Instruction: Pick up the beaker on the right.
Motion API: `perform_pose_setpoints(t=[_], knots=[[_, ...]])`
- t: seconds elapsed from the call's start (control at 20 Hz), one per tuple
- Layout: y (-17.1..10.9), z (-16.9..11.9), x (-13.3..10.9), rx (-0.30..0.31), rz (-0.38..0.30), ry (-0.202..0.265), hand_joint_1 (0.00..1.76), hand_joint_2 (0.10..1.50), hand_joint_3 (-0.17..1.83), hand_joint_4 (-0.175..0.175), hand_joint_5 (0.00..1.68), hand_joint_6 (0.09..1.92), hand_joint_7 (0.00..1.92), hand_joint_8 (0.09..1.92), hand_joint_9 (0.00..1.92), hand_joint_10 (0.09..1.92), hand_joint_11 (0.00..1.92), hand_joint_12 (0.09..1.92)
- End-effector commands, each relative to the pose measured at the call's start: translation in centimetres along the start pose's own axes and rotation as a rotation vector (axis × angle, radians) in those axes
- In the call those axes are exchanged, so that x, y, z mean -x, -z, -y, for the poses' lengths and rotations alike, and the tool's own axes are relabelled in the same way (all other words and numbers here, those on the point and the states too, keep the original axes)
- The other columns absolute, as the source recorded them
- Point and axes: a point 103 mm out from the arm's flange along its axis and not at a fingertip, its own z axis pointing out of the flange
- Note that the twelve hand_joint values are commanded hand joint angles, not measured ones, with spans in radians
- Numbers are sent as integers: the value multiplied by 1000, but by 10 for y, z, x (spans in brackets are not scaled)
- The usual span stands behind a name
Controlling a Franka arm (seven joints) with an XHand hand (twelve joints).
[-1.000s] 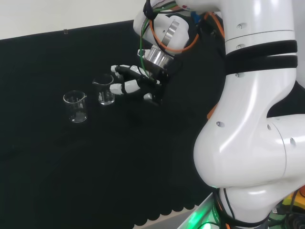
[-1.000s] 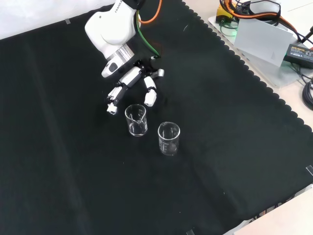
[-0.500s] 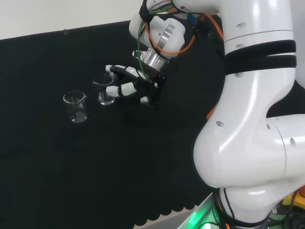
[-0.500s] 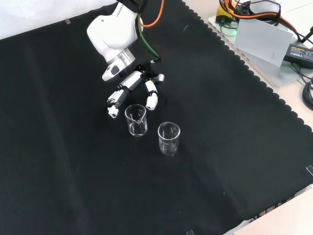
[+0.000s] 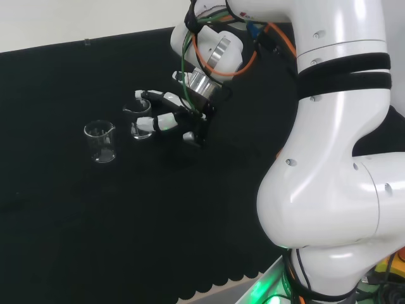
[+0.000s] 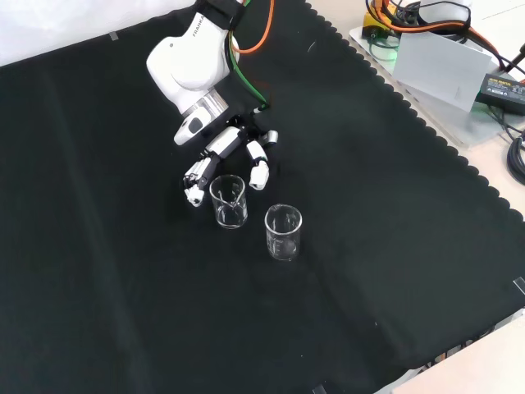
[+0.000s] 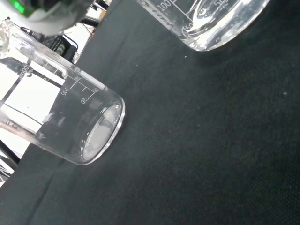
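Note:
Two clear glass beakers stand upright on the black cloth. In the head view the right beaker point(image 5: 140, 120) stands close to the hand point(image 5: 169, 118), and the left beaker point(image 5: 101, 141) stands apart. In the front view the same near beaker point(image 6: 229, 201) sits just below the hand point(image 6: 221, 144), with the other beaker point(image 6: 283, 232) lower right. The hand is open; its fingers point(image 6: 195, 173) and thumb point(image 6: 259, 171) reach to either side of the beaker's rim without closing on it. The wrist view shows both graduated beakers close up, one point(image 7: 70, 122) and another point(image 7: 206, 23).
The arm's white links point(image 5: 342, 158) fill the head view's right side, and a white link point(image 6: 190, 66) stands above the hand in the front view. A grey box point(image 6: 439, 61) and cables lie beyond the cloth's scalloped edge at the front view's upper right.
The hand has moved toward the right beaker, leftward in the head view and downward in the front view. Its fingers now flank the beaker. Both beakers stay put.

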Motion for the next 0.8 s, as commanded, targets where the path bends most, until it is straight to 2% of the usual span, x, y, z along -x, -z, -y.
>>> perform_pose_setpoints(t=[0.05,0.35,0.8], knots=[[-7,-4,-4,3,-21,17,760,521,636,-63,280,87,158,606,259,659,0,1115],[-4,-3,-1,25,-47,22,775,520,638,-65,299,87,176,613,270,657,0,1121],[-9,-11,-5,30,-24,25,792,520,650,-66,337,87,198,620,287,650,0,1150]])
